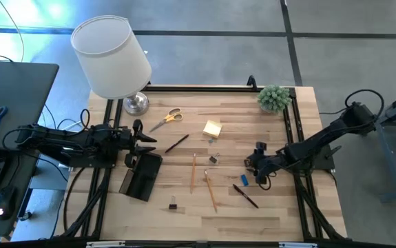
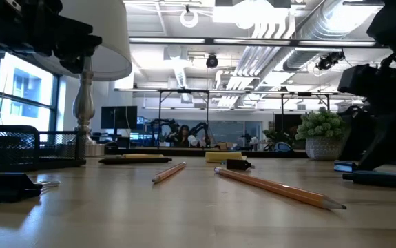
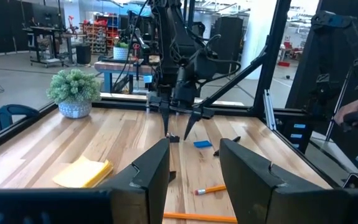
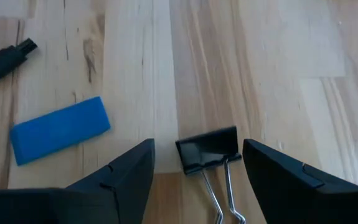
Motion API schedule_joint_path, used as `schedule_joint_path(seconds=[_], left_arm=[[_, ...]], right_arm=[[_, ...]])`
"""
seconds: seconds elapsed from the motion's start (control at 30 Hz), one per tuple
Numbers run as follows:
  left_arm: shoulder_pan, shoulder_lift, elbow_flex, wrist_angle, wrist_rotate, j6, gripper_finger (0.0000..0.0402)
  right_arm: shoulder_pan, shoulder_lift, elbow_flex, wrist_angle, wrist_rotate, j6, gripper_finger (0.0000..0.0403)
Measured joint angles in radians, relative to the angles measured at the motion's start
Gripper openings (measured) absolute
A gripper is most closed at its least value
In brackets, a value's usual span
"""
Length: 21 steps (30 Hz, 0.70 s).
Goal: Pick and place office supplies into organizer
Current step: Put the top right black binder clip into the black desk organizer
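A small black binder clip (image 4: pixel 208 151) lies flat on the wooden table, its wire handles toward the camera. My right gripper (image 4: pixel 197 146) is open and slants down over it, one finger on either side, touching nothing. A small blue piece (image 4: pixel 60 129) and a black pen's end (image 4: pixel 4 59) lie beside it. In the high view my right gripper (image 1: pixel 258 169) is at the table's right. My left gripper (image 1: pixel 139 141) waits open and level above the black organizer (image 1: pixel 142 176) at the left. Two pencils (image 1: pixel 193 172), the yellow sticky-note pad (image 1: pixel 212 128) and yellow-handled scissors (image 1: pixel 167 118) lie mid-table.
A white-shaded lamp (image 1: pixel 111 58) stands at the far left corner and a small green plant (image 1: pixel 274 98) at the far right. Another black pen (image 1: pixel 177 143) and tiny clips (image 1: pixel 213 159) lie between the arms. A black frame rail (image 1: pixel 290 124) runs along the table's right side.
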<state>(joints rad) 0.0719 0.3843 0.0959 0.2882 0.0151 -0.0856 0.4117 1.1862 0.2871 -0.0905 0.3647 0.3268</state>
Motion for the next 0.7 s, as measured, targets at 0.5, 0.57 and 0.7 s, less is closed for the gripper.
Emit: schedule_joint_path(seconds=[0.5, 0.57, 0.7], left_arm=[[0.000, 0.000, 0.000, 0.000, 0.000, 0.002, 0.0131], [0.000, 0.000, 0.000, -0.004, 0.000, 0.002, 0.0131], [0.000, 0.000, 0.000, -0.008, 0.000, 0.002, 0.0131]], right_arm=[[-0.162, 0.000, 0.000, 0.026, -0.178, -0.111, 0.0241], [-0.167, -0.001, 0.000, 0.019, -0.179, -0.111, 0.0238], [-0.169, -0.002, 0.000, 0.012, -0.182, -0.118, 0.0227]])
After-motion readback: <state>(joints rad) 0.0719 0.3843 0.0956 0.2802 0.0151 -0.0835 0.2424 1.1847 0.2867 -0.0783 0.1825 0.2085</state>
